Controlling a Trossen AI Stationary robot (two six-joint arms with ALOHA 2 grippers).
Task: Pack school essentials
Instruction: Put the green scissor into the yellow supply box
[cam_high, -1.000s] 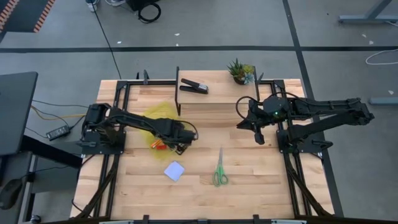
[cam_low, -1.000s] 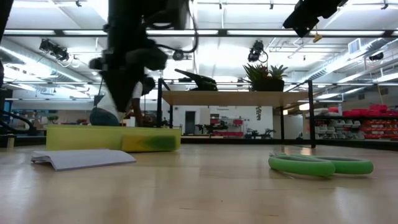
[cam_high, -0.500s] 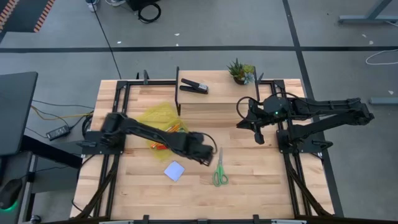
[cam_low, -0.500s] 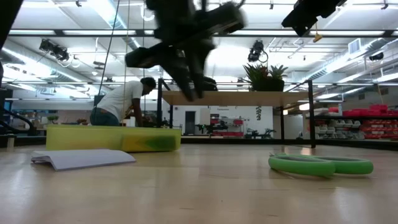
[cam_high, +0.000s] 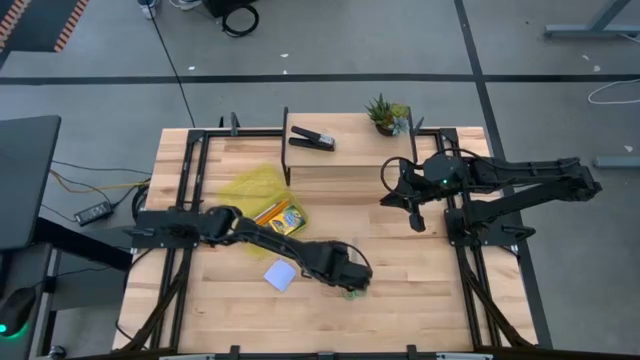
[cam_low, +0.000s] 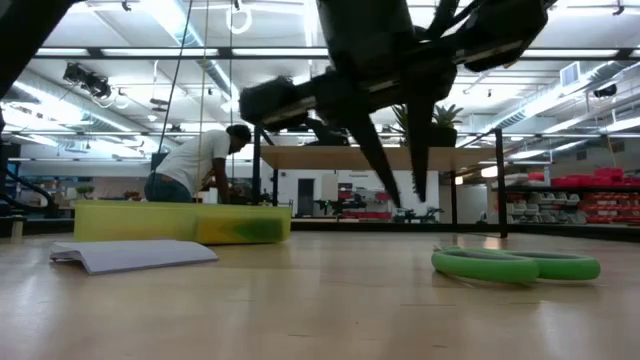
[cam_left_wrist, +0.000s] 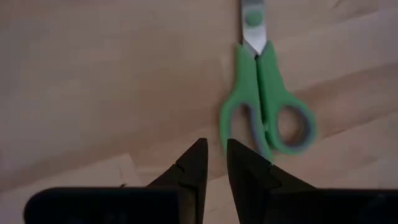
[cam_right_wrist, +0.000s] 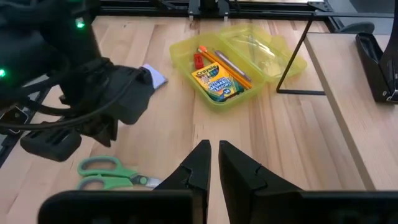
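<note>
The green-handled scissors (cam_left_wrist: 264, 106) lie flat on the wood, blades toward the far edge. My left gripper (cam_left_wrist: 212, 149) hangs over them (cam_high: 350, 282), fingers pointing down and clear of the table (cam_low: 408, 200), open only by a narrow gap, the handles just beside its tips. The pale blue notepad (cam_high: 281, 275) lies to the left. The open yellow-green case (cam_right_wrist: 231, 74) holds the crayon box (cam_right_wrist: 217, 84), orange pencils (cam_right_wrist: 225, 62) and red eraser (cam_right_wrist: 198, 60). My right gripper (cam_right_wrist: 214, 147) waits, shut, above the table's right side (cam_high: 416, 220).
A black stapler (cam_high: 312, 138) and a small potted plant (cam_high: 387, 115) stand on the raised shelf at the far edge. A thin black frame (cam_right_wrist: 292, 59) stands beside the case. Bare wood (cam_high: 420, 280) lies right of the scissors. A person shows in the room beyond (cam_low: 195, 160).
My left arm has swung away from the case toward the table's right and near edge, then come down, and its gripper now hangs over the scissors' handles. The case's contents, covered by the arm before, now show. My right arm kept still.
</note>
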